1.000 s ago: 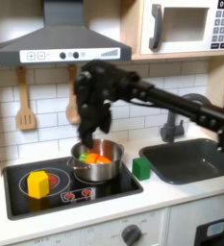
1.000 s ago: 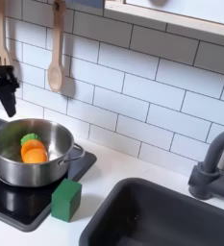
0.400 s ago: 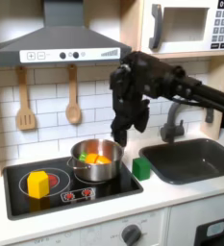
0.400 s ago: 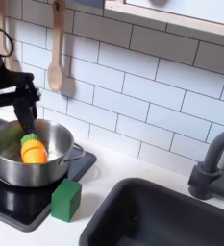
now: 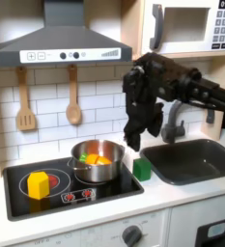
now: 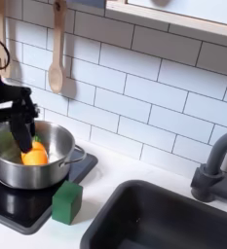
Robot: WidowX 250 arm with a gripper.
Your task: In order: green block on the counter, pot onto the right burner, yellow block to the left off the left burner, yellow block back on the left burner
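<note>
Your gripper [image 5: 133, 138] hangs in the air over the strip of counter [image 5: 162, 198] between the cooktop [image 5: 17, 203] and the sink [image 5: 196, 159], just above the green block [image 5: 142, 169] in the first exterior view; whether its jaws are apart or together you cannot tell, since the fingers blur into the dark wrist in both exterior views. The green block stands upright on the pale counter just beside the cooktop's corner, so the first step looks settled. The pot [image 5: 95, 164], with orange and yellow toy food inside, sits on the burner at the first exterior view's right of the black panel, so that step also reads as done, though check it is centred rather than hanging over the edge near the block. The yellow block [image 5: 37, 183] rests on the red burner ring at the first exterior view's left, and that is most likely your next target. To do it well, lift high enough to clear the pot's rim and its side handle [image 6: 78, 153], carry across well above the food, then come down straight over the yellow block with the jaws wide. Its faces are angled, so line the fingers up with two parallel sides or it may squirt out. Close gently, raise it only a little, and set it down on the panel clear of the ring, toward the first exterior view's left.
</note>
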